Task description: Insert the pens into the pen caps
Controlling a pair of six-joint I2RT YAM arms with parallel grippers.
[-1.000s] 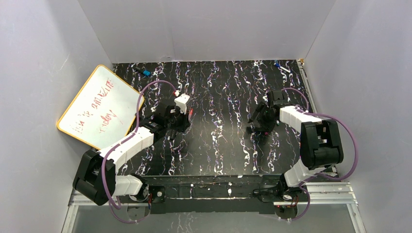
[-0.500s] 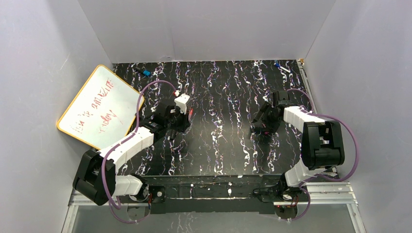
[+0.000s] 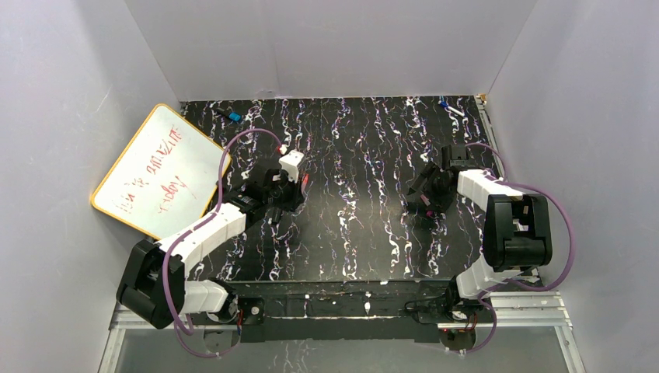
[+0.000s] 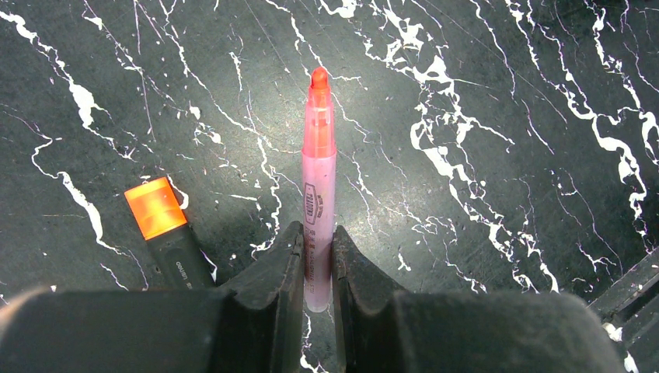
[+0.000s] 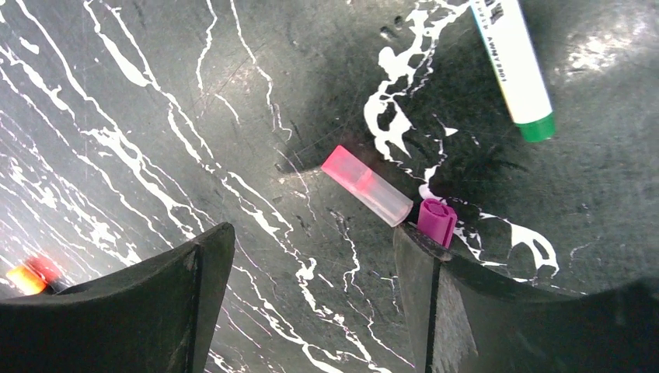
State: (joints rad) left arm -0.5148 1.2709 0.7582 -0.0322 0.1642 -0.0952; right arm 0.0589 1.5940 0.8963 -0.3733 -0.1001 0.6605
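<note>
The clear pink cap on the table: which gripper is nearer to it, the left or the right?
Right. The pink cap lies just ahead of the right gripper, which is open. The left gripper, shut on a pink pen, is far off to the left.

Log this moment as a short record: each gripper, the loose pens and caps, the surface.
left gripper: shut on pink pen, red-orange tip bare
right gripper: open, holding nothing
clear cap: pink end, lying flat ahead of the right gripper
magenta cap: by the tip of one right finger
black pen: orange end, lying beside the left gripper
white pen: green end, beyond the caps
surface: black marbled table
</note>
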